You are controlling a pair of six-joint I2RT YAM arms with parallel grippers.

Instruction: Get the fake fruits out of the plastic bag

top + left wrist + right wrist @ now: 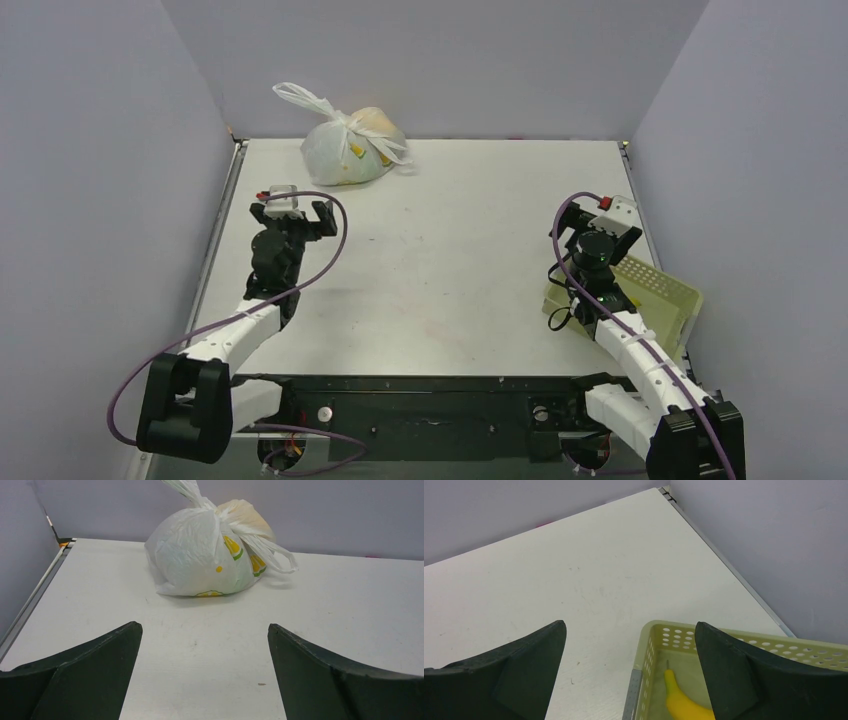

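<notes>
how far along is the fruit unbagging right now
Done: at most one fruit, a banana lying in the basket. In hand: nothing; the left hand and right hand are both open and empty, the left facing the plastic bag. Left: nearly everything; the bag sits full and bunched shut near the table's far edge.

The plastic bag, white, crinkly, knotted shut and bulging, sits upright straight ahead of the left gripper, well apart from it. A yellow banana lies in the basket below the right gripper, near its right finger.
</notes>
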